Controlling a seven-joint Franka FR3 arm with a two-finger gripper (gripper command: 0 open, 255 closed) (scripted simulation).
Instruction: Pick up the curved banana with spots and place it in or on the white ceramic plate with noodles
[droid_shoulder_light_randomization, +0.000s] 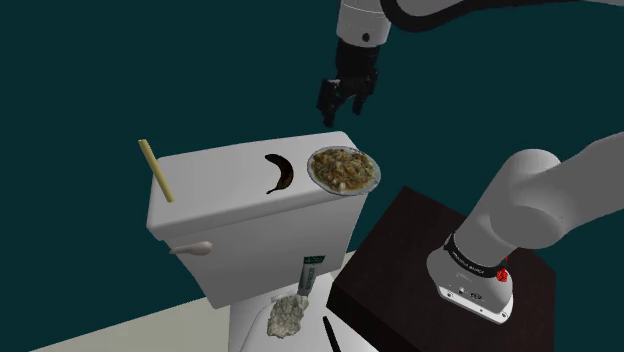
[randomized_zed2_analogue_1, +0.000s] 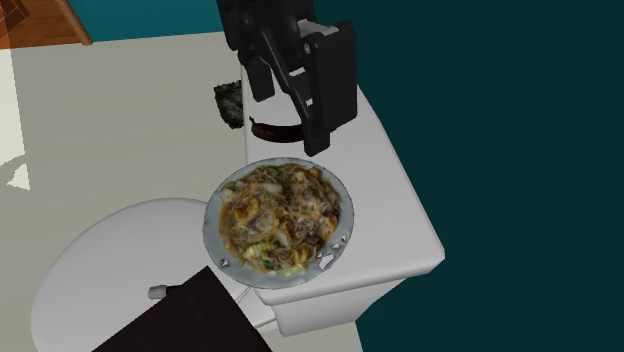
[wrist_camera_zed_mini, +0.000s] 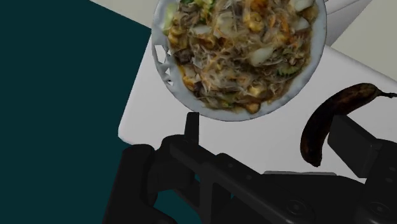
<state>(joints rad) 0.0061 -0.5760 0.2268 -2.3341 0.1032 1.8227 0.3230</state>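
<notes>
Closest in the shoulder view is the dark stand (droid_shoulder_light_randomization: 400, 250). Past that is the white toilet tank (droid_shoulder_light_randomization: 220, 170), with the dark spotted banana (droid_shoulder_light_randomization: 279, 174) lying flat on its lid just beside the plate (wrist_camera_zed_mini: 163, 60) of noodles. The gripper (droid_shoulder_light_randomization: 343, 113) hangs in the air above the lid's far side, fingers spread apart and holding nothing, so the banana's below it and a bit toward that view's left, not touching.

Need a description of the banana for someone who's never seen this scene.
Find the white toilet tank and its flat lid. The banana lies mid-lid, beside the noodle plate. It is the dark brown, almost black crescent, unlike the round plate and the straight pale stick.
</notes>
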